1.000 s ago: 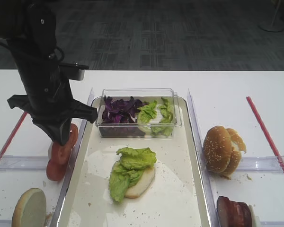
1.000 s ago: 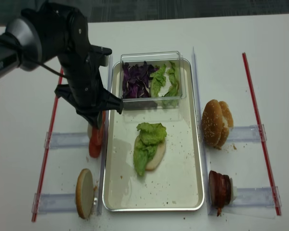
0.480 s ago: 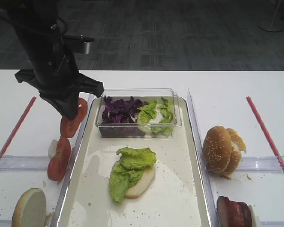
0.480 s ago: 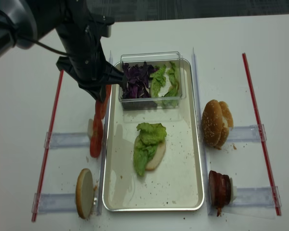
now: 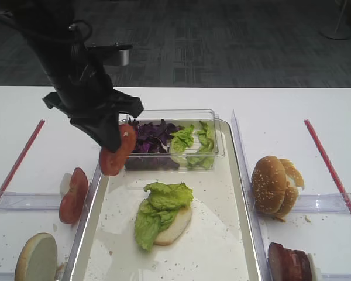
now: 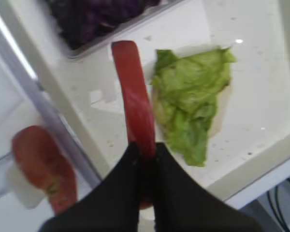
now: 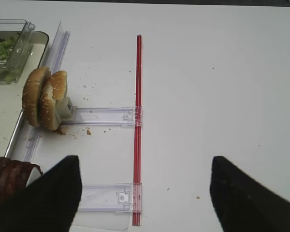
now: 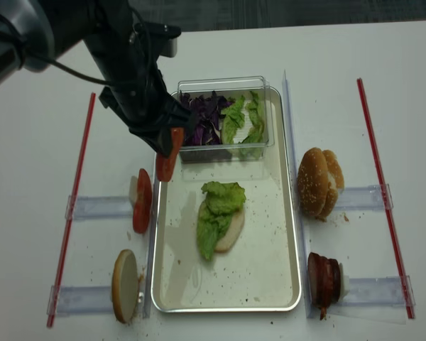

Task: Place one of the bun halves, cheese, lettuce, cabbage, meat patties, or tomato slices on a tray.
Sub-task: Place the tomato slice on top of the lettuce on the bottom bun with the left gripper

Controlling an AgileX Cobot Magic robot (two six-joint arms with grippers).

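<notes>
1. My left gripper (image 5: 114, 146) was clamped on one of the tomato slices (image 5: 118, 150), held on edge in the air over the tray's (image 5: 245, 199) left rim, just in front of the clear plastic box (image 5: 213, 132); in the left wrist view the red slice (image 6: 135, 104) ran up from between my black fingers (image 6: 125, 179), w/ the tray floor below it.
2. On the tray, a bun half (image 5: 174, 227) lay cut face up w/ lettuce (image 5: 161, 205) draped over it, near the middle; slice hung up and to the left of it, not touching.
3. Box sat at the tray's far end; cabbage (image 5: 147, 136) on its left side, more green leaves (image 5: 196, 140) on its right.
4. Left of the tray, another tomato slice (image 5: 73, 187) stood on edge in a clear holder (image 5: 23, 201); one bun half (image 5: 36, 257) stood nearer the front edge.
5. Right of the tray, two bun halves (image 5: 275, 184) stood on edge together; meat patties (image 5: 289, 263) stood in front of them.
6. My right gripper (image 7: 142, 203) hung over the white table (image 7: 208, 72), fingers (image 7: 246, 198) spread wide, grasping nothing; a red strip (image 7: 137, 121) ran below.
</notes>
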